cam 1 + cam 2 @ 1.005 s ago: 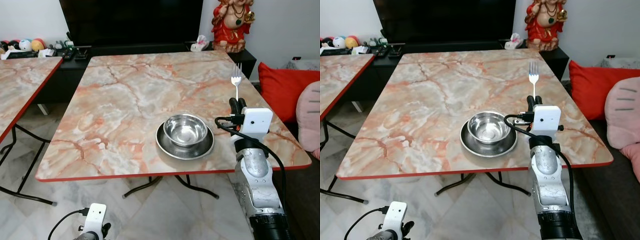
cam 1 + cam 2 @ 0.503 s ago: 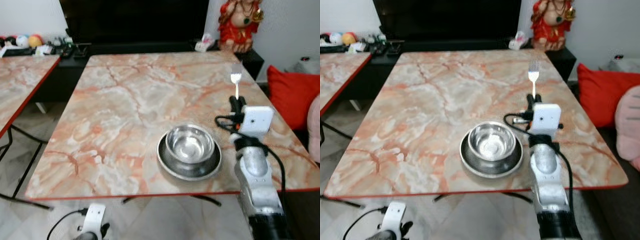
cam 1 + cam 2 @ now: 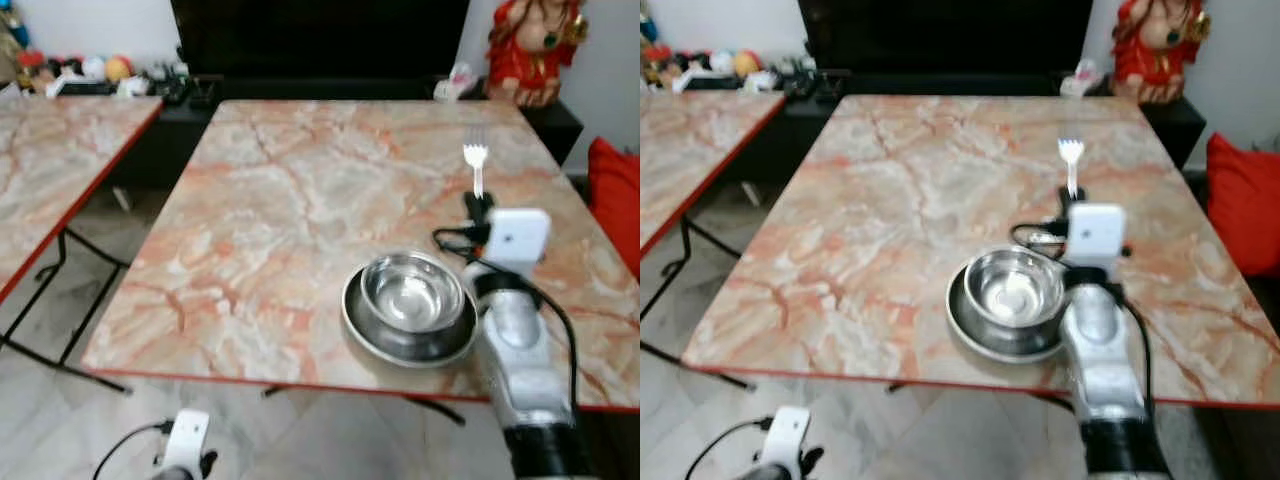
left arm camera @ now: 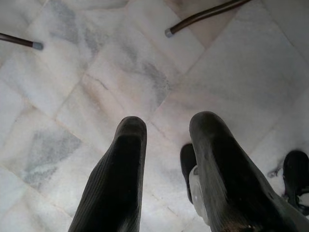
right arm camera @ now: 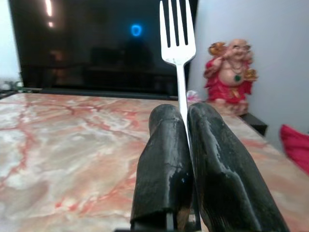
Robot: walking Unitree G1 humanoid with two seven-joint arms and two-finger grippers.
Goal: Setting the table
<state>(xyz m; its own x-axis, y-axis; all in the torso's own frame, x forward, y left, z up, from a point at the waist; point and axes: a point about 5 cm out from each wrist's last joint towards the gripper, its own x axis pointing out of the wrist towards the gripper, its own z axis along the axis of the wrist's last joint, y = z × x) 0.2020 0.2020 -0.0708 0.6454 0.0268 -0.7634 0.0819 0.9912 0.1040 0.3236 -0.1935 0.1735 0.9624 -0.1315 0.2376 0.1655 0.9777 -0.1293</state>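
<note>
A steel bowl (image 3: 413,291) rests in a steel plate (image 3: 400,335) near the front right of the marble table (image 3: 300,190). My right gripper (image 3: 477,206) is raised just right of the bowl, shut on a silver fork (image 3: 475,165) held about level with its tines forward; the right wrist view shows the fork (image 5: 177,43) pinched between the black fingers (image 5: 166,164). My left gripper (image 4: 166,145) hangs low over the marble floor, its fingers a little apart with nothing between them.
A second marble table (image 3: 50,150) stands to the left. A dark TV cabinet (image 3: 320,40) and a red figurine (image 3: 528,50) are behind the table. A red cushion (image 3: 612,190) sits at the right. Folding table legs (image 3: 50,320) stand on the floor at the left.
The camera has shifted, so the table and bowl sit closer and further right in view. My right gripper still holds the fork about level beside the bowl.
</note>
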